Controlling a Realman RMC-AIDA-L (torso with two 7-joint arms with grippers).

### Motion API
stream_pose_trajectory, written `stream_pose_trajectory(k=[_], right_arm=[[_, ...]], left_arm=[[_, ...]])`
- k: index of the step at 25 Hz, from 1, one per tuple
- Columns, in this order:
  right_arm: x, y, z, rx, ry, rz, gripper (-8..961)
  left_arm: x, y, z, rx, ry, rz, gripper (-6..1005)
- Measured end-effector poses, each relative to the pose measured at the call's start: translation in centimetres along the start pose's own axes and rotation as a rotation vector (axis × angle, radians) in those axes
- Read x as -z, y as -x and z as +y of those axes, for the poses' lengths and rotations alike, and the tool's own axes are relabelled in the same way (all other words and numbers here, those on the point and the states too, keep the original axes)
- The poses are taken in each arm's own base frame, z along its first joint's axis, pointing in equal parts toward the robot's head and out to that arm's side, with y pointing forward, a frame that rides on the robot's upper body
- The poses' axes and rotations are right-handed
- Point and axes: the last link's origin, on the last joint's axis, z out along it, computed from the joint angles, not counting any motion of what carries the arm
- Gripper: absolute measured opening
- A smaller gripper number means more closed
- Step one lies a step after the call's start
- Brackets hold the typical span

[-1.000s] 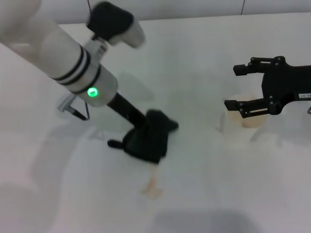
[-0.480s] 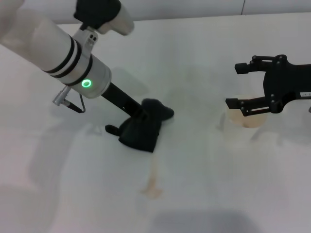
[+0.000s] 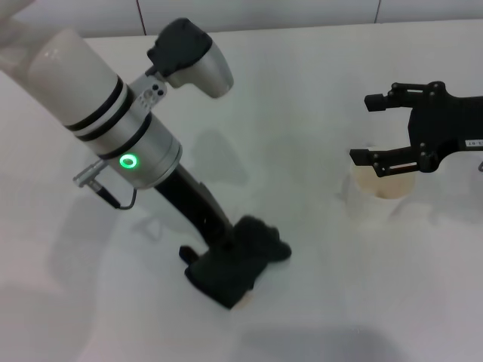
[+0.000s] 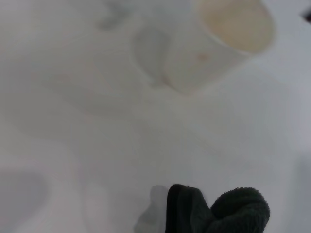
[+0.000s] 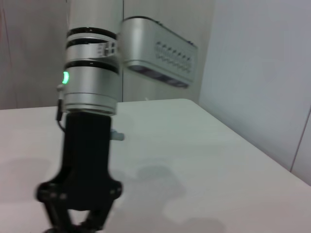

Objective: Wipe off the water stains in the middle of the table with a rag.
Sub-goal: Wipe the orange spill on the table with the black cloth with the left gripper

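Since half a second ago the left gripper (image 3: pixel 219 265) has dragged the rag (image 3: pixel 235 264) toward the near edge of the tabletop (image 3: pixel 302 113), onto where the water stains lay; only a faint amber trace (image 3: pixel 243 302), as far as can be seen, shows at the rag's near edge; its jaws are closed on the rag; farther right, the right gripper (image 3: pixel 385 130) hovers with jaws open over the plastic cup (image 3: pixel 373 194).
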Motion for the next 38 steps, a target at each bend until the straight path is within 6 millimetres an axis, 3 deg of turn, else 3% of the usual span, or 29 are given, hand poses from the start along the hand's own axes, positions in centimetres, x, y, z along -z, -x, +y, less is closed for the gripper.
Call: stream_pose_trajectory(k=[7, 18, 25, 38], right_arm=[[-0.1, 0.1, -0.1, 0.002, -0.001, -0.001, 859], [-0.1, -0.1, 0.0, -0.004, 0.0, 0.0, 859], [0.1, -0.2, 0.0, -0.007, -0.002, 0.002, 859], [0.1, -0.2, 0.2, -0.01, 0.005, 0.002, 859]], left_arm=[[-0.3, 0.6, 1.9, -0.116, 0.113, -0.077, 150], [-2.3, 1.4, 2.5, -0.189, 0.076, -0.245, 155], [-2.1, 0.4, 0.6, -0.052, -0.075, -0.2, 159], [1.8, 0.0, -4.1, 0.298, -0.246, 0.061, 165]])
